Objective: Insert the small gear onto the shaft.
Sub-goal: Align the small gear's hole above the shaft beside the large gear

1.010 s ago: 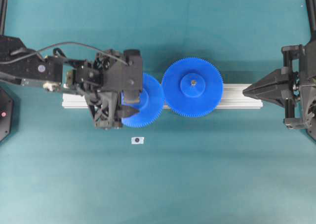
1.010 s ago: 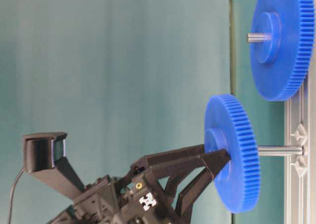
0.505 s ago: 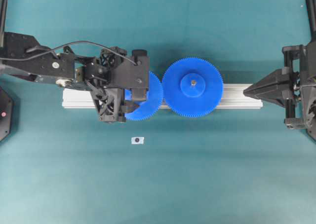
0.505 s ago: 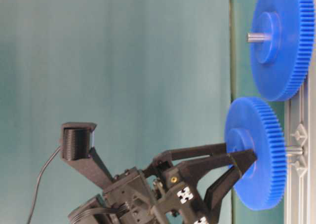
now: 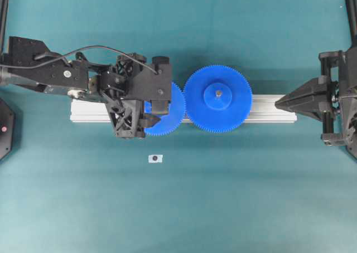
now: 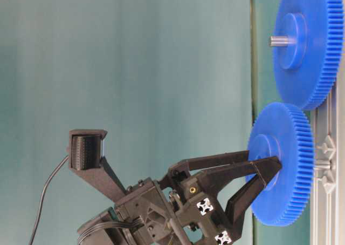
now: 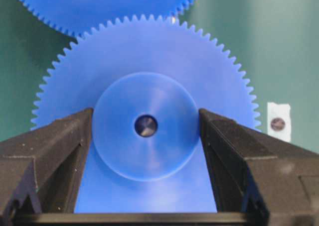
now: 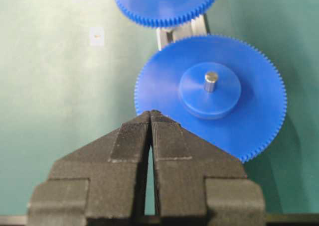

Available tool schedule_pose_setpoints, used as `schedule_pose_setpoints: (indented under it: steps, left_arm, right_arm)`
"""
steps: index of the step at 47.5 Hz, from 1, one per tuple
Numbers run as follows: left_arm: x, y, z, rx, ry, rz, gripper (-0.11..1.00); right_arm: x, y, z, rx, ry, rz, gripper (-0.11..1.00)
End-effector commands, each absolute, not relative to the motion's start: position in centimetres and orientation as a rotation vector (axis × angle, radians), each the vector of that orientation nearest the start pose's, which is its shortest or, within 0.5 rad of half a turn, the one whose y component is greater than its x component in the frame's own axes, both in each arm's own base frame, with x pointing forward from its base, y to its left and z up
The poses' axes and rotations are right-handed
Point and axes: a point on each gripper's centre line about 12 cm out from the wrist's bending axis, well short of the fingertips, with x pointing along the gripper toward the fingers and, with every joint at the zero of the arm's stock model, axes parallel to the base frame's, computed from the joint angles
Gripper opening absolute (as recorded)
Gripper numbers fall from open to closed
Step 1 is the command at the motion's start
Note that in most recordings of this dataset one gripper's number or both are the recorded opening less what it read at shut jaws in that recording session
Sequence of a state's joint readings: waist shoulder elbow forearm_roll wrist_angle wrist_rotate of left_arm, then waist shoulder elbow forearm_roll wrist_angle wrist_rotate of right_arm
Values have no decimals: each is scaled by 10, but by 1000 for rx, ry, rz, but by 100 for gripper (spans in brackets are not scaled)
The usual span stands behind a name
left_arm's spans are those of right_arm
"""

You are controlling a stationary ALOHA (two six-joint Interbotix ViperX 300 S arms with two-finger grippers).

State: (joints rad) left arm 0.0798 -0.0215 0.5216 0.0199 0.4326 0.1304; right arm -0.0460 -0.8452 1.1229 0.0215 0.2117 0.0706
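The small gear (image 5: 172,109) is a blue toothed disc held level over the left part of the aluminium rail (image 5: 268,109). My left gripper (image 5: 156,112) is shut on its raised hub, one finger on each side, as the left wrist view (image 7: 145,114) shows. The grey shaft (image 6: 322,163) shows between the small gear (image 6: 285,164) and the rail, and its tip shows inside the centre hole (image 7: 146,126). The small gear's teeth do not yet mesh with those of the larger gear (image 5: 217,98). My right gripper (image 5: 279,101) is shut and empty, at the rail's right end.
The larger blue gear (image 8: 214,91) sits on its own pin (image 8: 211,80) mid-rail. A small white tag with a dark dot (image 5: 155,159) lies on the teal table in front of the rail. Black arm bases stand at both side edges.
My left gripper has carried the small gear down along the shaft toward the rail. In the overhead view it shifted only slightly, and its teeth do not yet mesh with the larger gear. The right arm has not moved.
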Motion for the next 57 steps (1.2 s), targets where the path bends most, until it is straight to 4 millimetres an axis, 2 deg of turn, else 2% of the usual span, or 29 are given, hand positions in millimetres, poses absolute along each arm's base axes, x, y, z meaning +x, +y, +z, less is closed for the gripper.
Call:
schedule_pose_setpoints:
  steps: [1,14,18,21,35,57]
  left_arm:
    - [385,32,189,106,949,11,72]
    - [383,31,189,95,965,14,72]
    - [385,32,194,95,951,17,85]
    - [385,33,196,96,948,18,89]
    - [385,33,211,94,947,20,88]
    - [382,32,211,87,974,21,88]
  right_arm:
    - [210,-9,238,110,468,-65,5]
    - [210,-9,237,110,473,-66,5]
    - [209,-9,236,111,473,-66,5]
    - [209,-9,235,110,474,-66,5]
    - [209,-9,234,109,459,-66,5]
    - [208,-9,237,109,445,-65,5]
